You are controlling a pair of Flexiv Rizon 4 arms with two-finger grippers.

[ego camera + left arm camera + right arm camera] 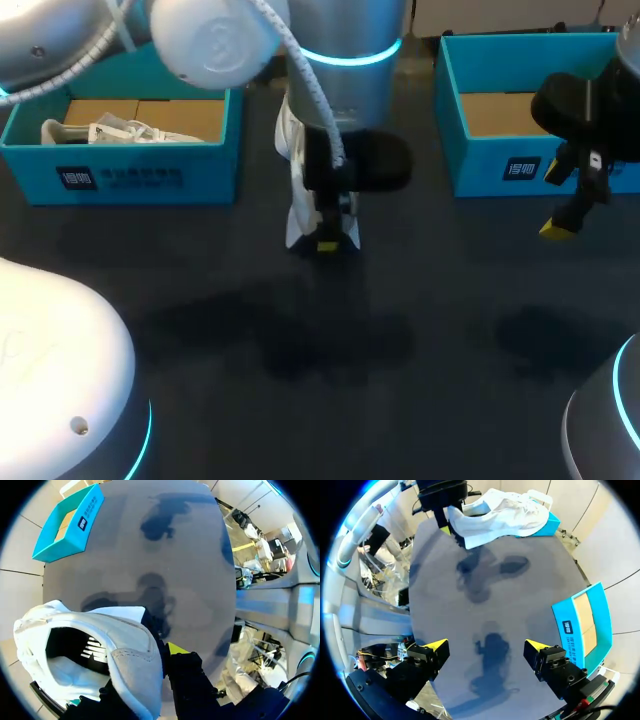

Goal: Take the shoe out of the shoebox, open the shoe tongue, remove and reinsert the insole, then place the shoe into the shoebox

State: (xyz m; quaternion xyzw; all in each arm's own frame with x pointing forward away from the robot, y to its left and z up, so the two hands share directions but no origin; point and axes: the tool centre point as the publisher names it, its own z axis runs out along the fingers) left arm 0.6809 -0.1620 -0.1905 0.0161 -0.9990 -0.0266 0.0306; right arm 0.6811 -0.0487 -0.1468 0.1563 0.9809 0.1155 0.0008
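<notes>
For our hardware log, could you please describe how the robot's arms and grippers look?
The left arm and right arm are rounded silver-white shells with glowing cyan rings; a white ribbed cable runs down the left one. The left gripper and right gripper are black and blocky, with bright yellow tips.

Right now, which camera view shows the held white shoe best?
Right wrist view: the whole shoe shows side-on. Left wrist view shows only its heel opening close up; head view hides most behind the left arm.
</notes>
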